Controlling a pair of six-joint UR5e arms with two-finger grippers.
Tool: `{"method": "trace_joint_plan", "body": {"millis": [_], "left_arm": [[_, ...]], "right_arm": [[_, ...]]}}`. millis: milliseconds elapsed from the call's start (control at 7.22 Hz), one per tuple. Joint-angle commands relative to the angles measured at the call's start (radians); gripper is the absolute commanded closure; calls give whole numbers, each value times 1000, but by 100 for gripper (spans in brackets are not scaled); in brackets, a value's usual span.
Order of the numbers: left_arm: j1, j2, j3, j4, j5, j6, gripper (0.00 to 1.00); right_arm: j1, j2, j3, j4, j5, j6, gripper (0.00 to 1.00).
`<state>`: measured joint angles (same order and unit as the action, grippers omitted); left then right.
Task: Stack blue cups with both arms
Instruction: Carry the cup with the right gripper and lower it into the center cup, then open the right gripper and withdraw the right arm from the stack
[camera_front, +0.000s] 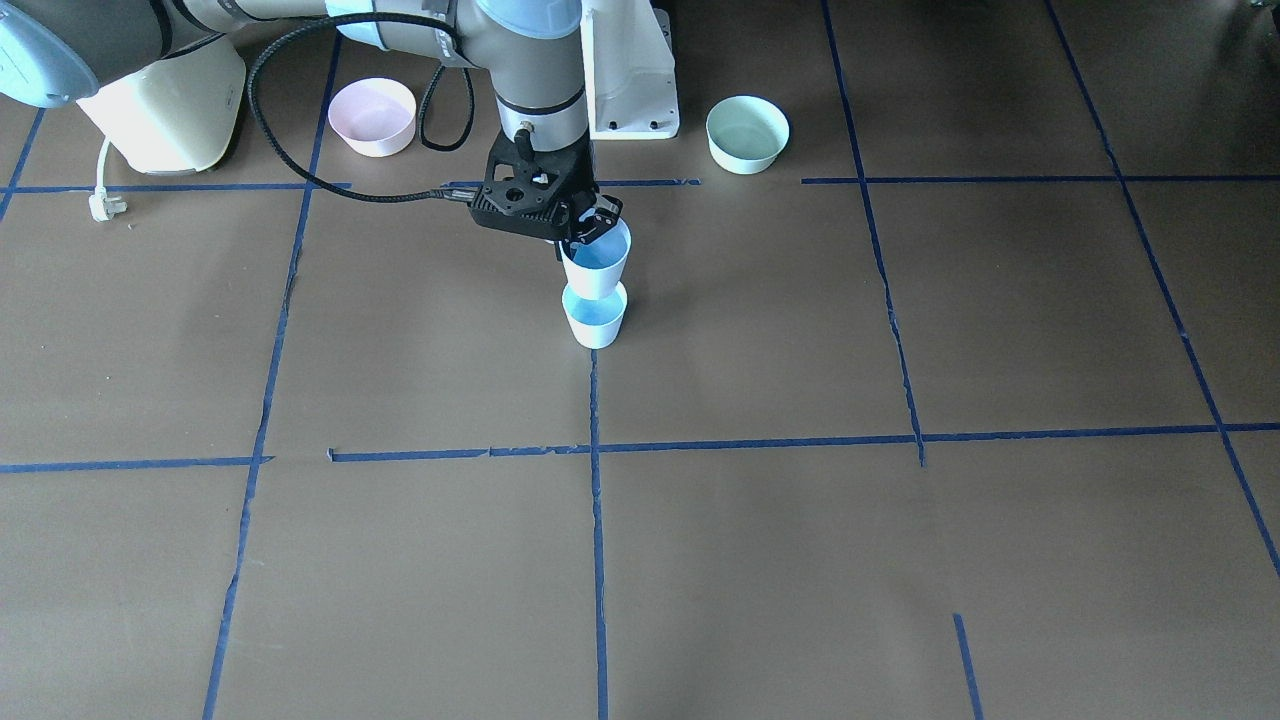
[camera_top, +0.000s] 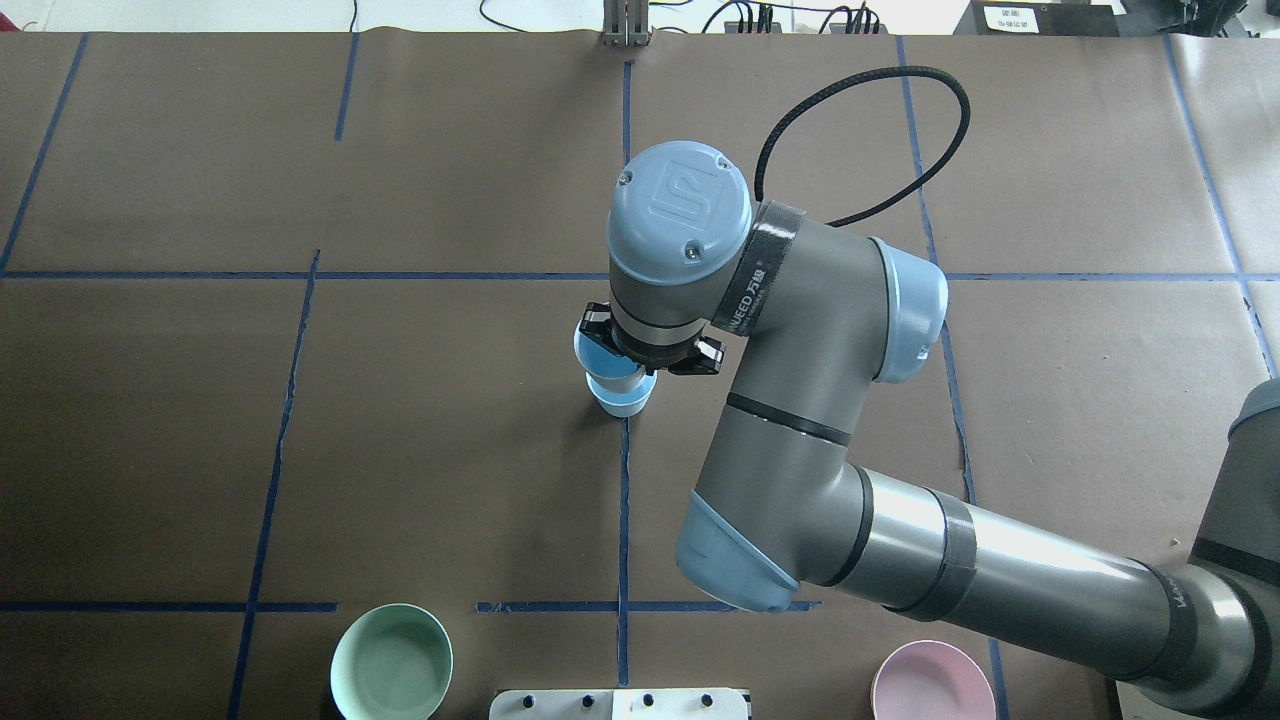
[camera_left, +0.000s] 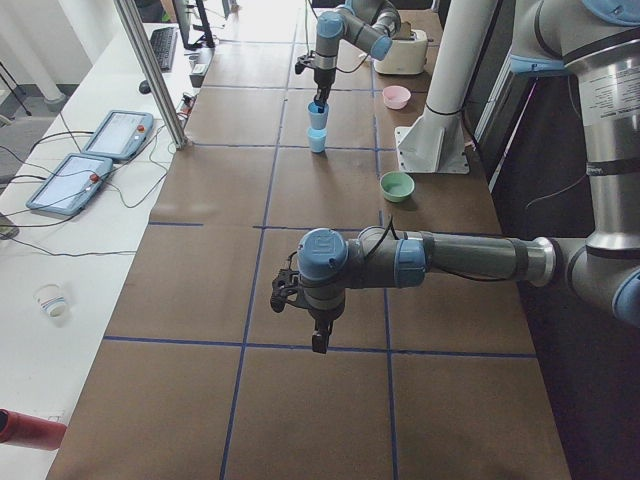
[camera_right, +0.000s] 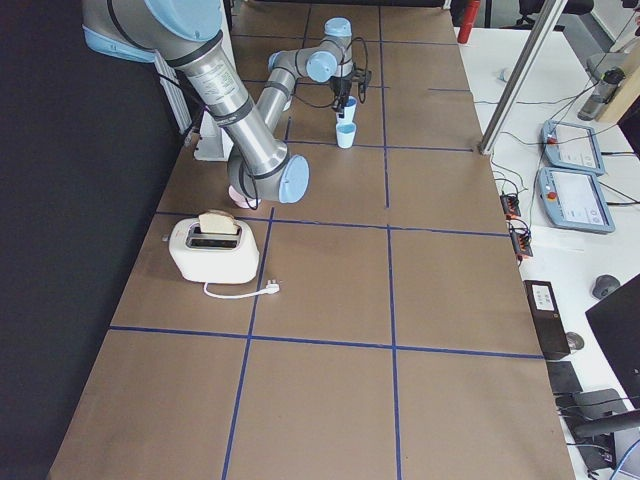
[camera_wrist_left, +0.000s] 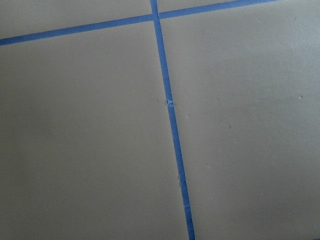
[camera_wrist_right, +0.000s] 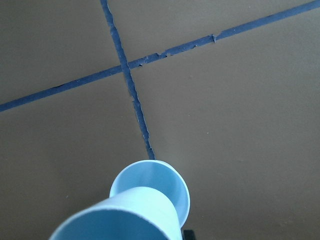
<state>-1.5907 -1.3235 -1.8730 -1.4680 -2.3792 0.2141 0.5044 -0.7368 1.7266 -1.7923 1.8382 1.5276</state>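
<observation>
Seen from across the counter (camera_front: 800, 560), a cream toaster (camera_front: 165, 110) sits at the far left along the robot-side edge, with a pink bowl (camera_front: 372, 116) near it on the same edge. Next comes the right arm (camera_front: 530, 70), reaching down and out from that edge. The right gripper (camera_front: 592, 226) is pinching the rim of the upper cup (camera_front: 597, 268), held upright. That cup's base sits at the mouth of the lower cup (camera_front: 594, 318), which stands on a blue tape line (camera_front: 597, 520) nearer the robot-side edge than the operators' edge. Whether the two cups touch cannot be told. Just past them, the white pedestal (camera_front: 630, 80) stands on the robot-side edge, and a green bowl (camera_front: 747, 133) sits to its right. Farther toward the counter's end on the robot's left, the left arm (camera_left: 450, 260) stretches across the counter. The left gripper (camera_left: 318, 342) hangs above bare brown surface, well apart from the cups. Whether it is spread or closed cannot be told.
</observation>
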Motion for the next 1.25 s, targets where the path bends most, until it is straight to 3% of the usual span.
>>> {"method": "trace_joint_plan", "body": {"millis": [0, 415, 554, 692, 1108], "left_arm": [[2, -2, 0, 0, 0, -12, 0], [2, -2, 2, 0, 0, -12, 0], [2, -2, 2, 0, 0, -12, 0], [2, -2, 2, 0, 0, -12, 0], [3, -5, 9, 0, 5, -12, 0]], "right_arm": [[-6, 14, -30, 2, -7, -3, 97], [-6, -9, -33, 4, -7, -10, 97], [-7, -9, -36, 4, -7, -9, 44], [-18, -13, -35, 5, -10, -6, 0], [26, -38, -35, 48, 21, -82, 0]]}}
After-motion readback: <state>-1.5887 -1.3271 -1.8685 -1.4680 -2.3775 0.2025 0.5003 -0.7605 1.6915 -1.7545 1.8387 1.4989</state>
